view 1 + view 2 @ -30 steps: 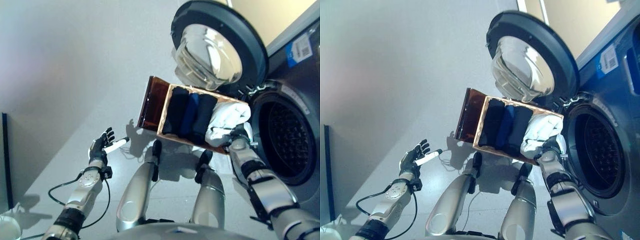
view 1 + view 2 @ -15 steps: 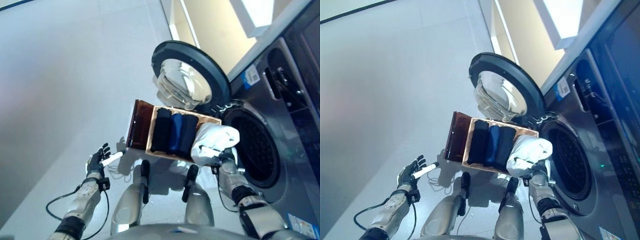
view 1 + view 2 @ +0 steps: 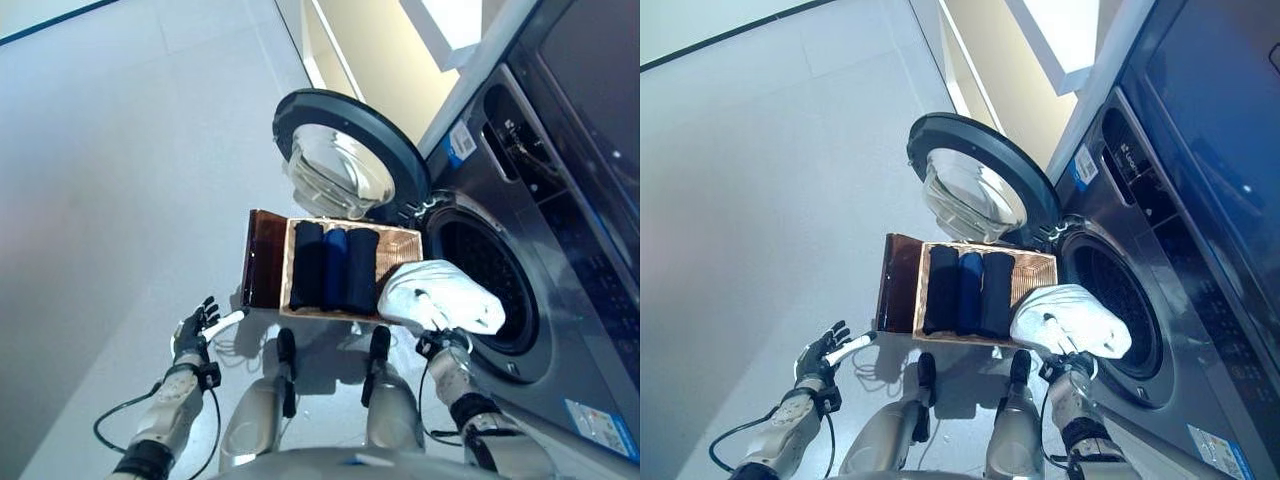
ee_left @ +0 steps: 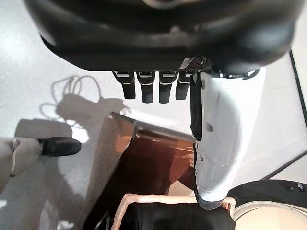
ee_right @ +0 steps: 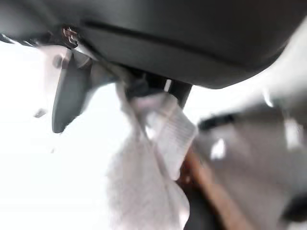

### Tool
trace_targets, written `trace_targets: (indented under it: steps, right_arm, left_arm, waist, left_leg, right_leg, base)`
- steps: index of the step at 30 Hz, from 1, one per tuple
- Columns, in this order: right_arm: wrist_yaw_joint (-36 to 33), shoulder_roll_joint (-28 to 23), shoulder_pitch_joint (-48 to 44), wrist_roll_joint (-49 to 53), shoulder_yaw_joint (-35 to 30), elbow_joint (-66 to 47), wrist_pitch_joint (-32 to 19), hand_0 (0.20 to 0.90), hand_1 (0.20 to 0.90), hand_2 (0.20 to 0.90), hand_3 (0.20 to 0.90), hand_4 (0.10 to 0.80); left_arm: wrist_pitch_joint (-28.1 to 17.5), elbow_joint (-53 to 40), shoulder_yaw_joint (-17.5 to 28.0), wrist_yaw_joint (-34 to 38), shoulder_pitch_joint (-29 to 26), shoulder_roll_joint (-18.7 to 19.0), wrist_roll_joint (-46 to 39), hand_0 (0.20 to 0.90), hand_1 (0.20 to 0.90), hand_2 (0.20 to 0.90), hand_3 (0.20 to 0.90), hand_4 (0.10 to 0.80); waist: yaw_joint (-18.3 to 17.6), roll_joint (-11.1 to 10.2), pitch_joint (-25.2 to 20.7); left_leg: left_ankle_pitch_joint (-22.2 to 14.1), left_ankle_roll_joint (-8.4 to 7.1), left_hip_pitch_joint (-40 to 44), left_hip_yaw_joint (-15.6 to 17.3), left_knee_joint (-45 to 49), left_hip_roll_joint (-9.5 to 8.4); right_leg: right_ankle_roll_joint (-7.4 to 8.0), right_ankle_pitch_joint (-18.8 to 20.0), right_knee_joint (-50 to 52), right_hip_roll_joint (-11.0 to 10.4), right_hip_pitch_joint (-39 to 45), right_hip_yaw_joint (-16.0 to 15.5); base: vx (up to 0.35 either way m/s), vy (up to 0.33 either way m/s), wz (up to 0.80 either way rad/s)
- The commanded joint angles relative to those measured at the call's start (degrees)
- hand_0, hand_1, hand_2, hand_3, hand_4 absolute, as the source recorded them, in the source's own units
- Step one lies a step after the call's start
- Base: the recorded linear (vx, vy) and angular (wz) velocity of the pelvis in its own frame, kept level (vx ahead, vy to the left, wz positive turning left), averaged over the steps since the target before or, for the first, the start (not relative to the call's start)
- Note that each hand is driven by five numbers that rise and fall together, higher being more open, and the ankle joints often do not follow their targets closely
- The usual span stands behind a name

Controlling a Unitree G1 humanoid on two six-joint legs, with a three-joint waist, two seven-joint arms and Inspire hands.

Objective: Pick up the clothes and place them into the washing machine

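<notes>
Left eye view | right robot hand (image 3: 447, 345) seemingly pinching white garment (image 3: 440, 296) before drum | left robot hand (image 3: 193, 327) fingers spread, idle

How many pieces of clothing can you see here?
4: three dark rolled garments lie side by side in the wooden box, and a white garment is held up by the right hand before the washing machine's drum. More may lie hidden underneath.

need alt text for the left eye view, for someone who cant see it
The robot's right hand holds a bundled white garment lifted in front of the washing machine's open drum. Beside it on a brown stand sits a wooden box with three dark rolled clothes, under the machine's open round door. The left hand hangs open and empty at lower left.
</notes>
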Motion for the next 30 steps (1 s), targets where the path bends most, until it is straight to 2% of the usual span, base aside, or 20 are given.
trace_targets:
  steps: [1, 9, 12, 20, 30]
  right_arm:
    - [1.9, -3.0, -4.4, 7.1, -2.0, 0.9, -4.4, 0.2, 0.2, 0.2, 0.2, 0.3]
    - [1.0, -7.5, -11.2, 7.6, -3.3, 3.6, -4.5, 0.2, 0.2, 0.2, 0.2, 0.3]
    - [1.0, -9.4, -13.5, 6.7, -2.5, 3.5, -4.7, 0.2, 0.2, 0.2, 0.2, 0.3]
    - [0.5, -11.7, -15.4, 4.3, -1.8, 3.4, -4.9, 0.2, 0.2, 0.2, 0.2, 0.3]
    - [0.3, -11.2, -14.6, 1.7, 1.0, 2.2, -4.1, 0.2, 0.2, 0.2, 0.2, 0.3]
  left_arm:
    - [-3.3, -2.0, 0.5, -1.2, 0.6, 0.9, -3.1, 0.9, 0.9, 0.9, 0.9, 0.8]
    - [-3.9, -5.7, -2.6, -2.5, 0.8, 1.6, -3.4, 0.9, 0.9, 0.9, 0.9, 0.8]
    - [-4.2, -7.4, -3.0, -2.7, 0.9, 2.2, -3.6, 0.9, 0.9, 0.9, 0.9, 0.8]
    - [-3.9, -7.8, -3.9, -2.1, 0.3, 2.5, -3.5, 0.9, 0.9, 0.9, 0.9, 0.8]
    - [-3.6, -8.9, -2.9, -1.0, 1.2, 3.5, -3.9, 0.9, 0.9, 0.9, 0.9, 0.8]
  waist:
    - [2.2, 1.6, -0.4]
    - [3.8, 4.4, 0.5]
    - [4.4, 5.2, 1.4]
    - [4.1, 4.9, 3.7]
    - [3.6, 4.0, 4.7]
  left_leg:
    - [-0.7, -7.21, 0.1, -3.6, 2.1, 5.07]
    - [-0.4, -7.21, -1.7, -3.9, 2.2, 4.7]
    - [-1.8, -7.17, -2.9, -3.9, 4.3, 4.57]
    - [-8.5, -6.09, -10.7, -4.3, 19.0, 4.15]
    - [-12.5, -5.48, -16.3, -4.7, 28.4, 3.83]
  right_leg:
    - [2.83, 1.7, 1.6, -4.5, -1.0, 2.3]
    - [2.83, 1.6, 2.3, -5.1, -2.9, 2.1]
    - [2.7, 0.4, 4.4, -4.9, -4.3, 2.7]
    - [1.15, -5.3, 17.6, -5.4, -11.7, 5.5]
    - [-0.38, -9.1, 26.6, -5.7, -17.2, 7.6]
  base:
    - [-0.011, -0.008, 0.05]
    - [-0.003, -0.001, 0.01]
    - [-0.013, -0.003, 0.0]
    - [-0.03, -0.007, 0.07]
    - [-0.013, -0.011, 0.05]
